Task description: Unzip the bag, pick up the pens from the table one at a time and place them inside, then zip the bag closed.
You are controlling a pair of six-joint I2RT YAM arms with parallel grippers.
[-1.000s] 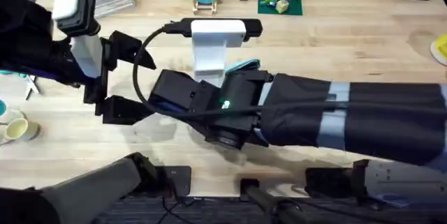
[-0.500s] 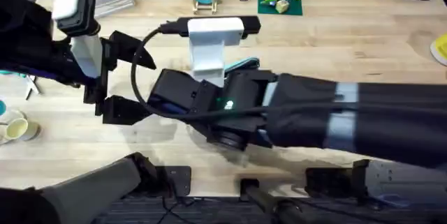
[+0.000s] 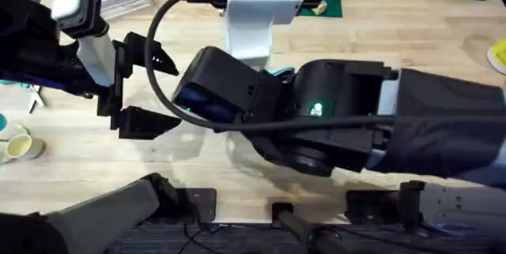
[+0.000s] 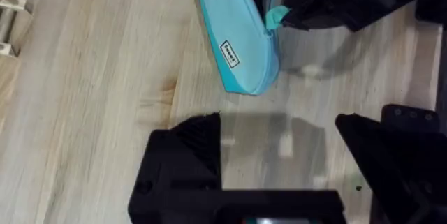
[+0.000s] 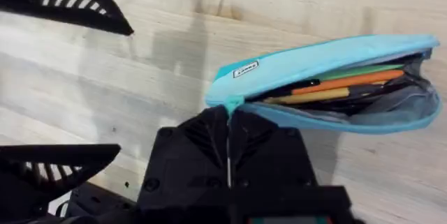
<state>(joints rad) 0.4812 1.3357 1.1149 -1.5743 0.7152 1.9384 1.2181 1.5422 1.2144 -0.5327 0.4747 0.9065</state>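
Right gripper (image 5: 228, 137): fingers pinched on the zipper pull (image 5: 232, 103) of the pencil pouch (image 5: 328, 56), long axis toward 2 o'clock, left gripper (image 3: 146, 88) spread, idle.

From above, the right arm (image 3: 340, 127) covers almost all of the bag (image 3: 278, 72). In the left wrist view, the bag's far end is cut off.

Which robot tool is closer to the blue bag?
Right. The right tool is shut at the bag's zipper end; the left tool hangs open beside it, apart.
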